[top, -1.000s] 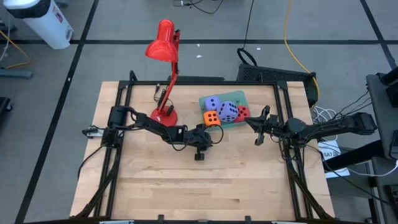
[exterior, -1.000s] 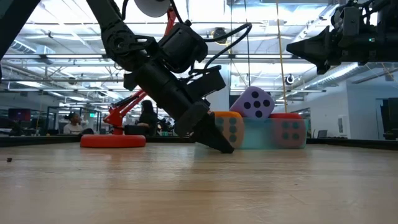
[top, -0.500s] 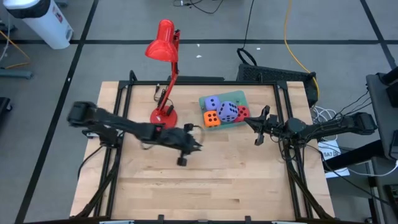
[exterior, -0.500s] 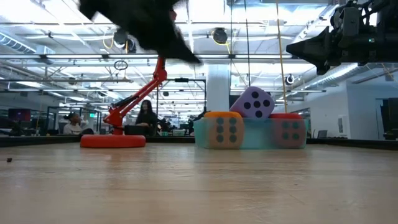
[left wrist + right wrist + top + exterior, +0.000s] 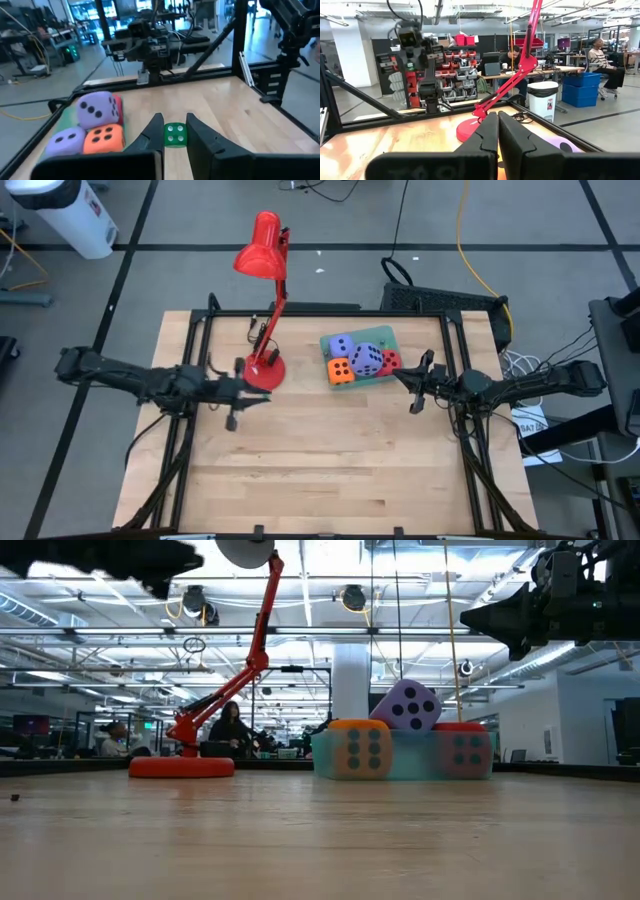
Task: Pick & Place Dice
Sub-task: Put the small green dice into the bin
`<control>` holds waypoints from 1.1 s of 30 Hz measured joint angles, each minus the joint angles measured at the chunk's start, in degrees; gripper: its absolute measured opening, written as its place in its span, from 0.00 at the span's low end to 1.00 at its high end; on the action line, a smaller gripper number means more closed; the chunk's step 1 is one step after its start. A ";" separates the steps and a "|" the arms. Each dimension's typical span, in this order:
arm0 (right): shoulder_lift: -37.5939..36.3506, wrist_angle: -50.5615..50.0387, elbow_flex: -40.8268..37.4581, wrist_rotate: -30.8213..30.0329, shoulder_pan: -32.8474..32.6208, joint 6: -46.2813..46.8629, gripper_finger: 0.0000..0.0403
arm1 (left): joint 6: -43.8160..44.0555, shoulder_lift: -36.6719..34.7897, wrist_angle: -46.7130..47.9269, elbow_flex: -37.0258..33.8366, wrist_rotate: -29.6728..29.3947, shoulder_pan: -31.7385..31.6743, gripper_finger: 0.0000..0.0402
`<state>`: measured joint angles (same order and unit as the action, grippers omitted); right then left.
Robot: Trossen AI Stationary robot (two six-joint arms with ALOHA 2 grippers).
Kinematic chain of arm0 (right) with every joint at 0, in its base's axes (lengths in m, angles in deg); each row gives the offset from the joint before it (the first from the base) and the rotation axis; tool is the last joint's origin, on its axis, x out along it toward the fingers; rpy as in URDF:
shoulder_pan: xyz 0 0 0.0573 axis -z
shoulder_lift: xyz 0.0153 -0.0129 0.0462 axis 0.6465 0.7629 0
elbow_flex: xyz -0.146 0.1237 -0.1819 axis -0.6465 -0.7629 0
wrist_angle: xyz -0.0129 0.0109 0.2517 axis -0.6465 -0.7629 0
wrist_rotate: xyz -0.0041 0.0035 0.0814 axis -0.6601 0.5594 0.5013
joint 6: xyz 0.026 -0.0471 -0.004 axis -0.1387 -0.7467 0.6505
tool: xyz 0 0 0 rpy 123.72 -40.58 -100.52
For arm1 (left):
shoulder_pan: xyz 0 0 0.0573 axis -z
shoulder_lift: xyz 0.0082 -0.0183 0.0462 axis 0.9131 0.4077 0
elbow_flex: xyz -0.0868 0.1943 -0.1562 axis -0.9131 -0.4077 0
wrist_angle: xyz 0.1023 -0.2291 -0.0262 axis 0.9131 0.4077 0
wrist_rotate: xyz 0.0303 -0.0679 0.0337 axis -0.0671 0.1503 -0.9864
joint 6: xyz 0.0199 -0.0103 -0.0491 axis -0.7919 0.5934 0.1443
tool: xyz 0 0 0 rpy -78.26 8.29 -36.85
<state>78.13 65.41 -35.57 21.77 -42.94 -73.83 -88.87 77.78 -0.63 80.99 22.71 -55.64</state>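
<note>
Several large foam dice sit together in a pale green tray [image 5: 383,338] at the table's far middle: a lavender one [image 5: 342,345], a blue-lavender one [image 5: 366,360], an orange one [image 5: 341,370] and a red one [image 5: 391,361]. My left gripper [image 5: 252,393] hangs above the table's left part, beside the lamp base, well clear of the tray, shut on a small green die [image 5: 175,135]. My right gripper [image 5: 415,385] waits shut in the air, right of the tray. My left gripper pinches the small green die by two opposite sides [image 5: 167,136] between its two fingertips. The fingers lie about level and point toward the table's right side. The die is lifted clear of the table, a white-pipped face turned back toward the wrist.
A red desk lamp stands with its round base [image 5: 264,368] on the table just beyond my left gripper, its arm [image 5: 255,650] slanting up and its shade [image 5: 259,250] past the far edge. A black frame [image 5: 300,313] runs round the table. Bare wood fills the near half.
My left gripper has risen from the table beside the orange die and drawn back toward the table's left edge, tipping from steeply downward to about level. It has stayed shut. The large dice and my right arm have kept still.
</note>
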 joint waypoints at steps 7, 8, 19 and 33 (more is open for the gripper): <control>0.00 -0.01 0.00 -0.04 0.01 0.28 0.01 | -0.10 -15.09 -0.57 -10.38 -1.32 -0.02 0.10; 0.00 -0.01 0.00 -0.04 0.00 0.23 0.01 | -0.09 -16.62 -0.94 -11.63 -1.52 -0.02 0.10; 0.00 -0.01 0.00 -0.14 0.01 0.69 0.01 | 0.60 -24.62 0.49 -15.20 -2.89 -0.04 0.10; -0.02 0.63 0.00 -0.20 0.01 0.09 0.01 | 7.24 6.38 -1.34 -0.14 -21.53 -0.12 0.10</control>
<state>78.10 66.03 -35.57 21.57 -42.93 -73.74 -81.62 84.16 -1.97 80.85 1.19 -55.75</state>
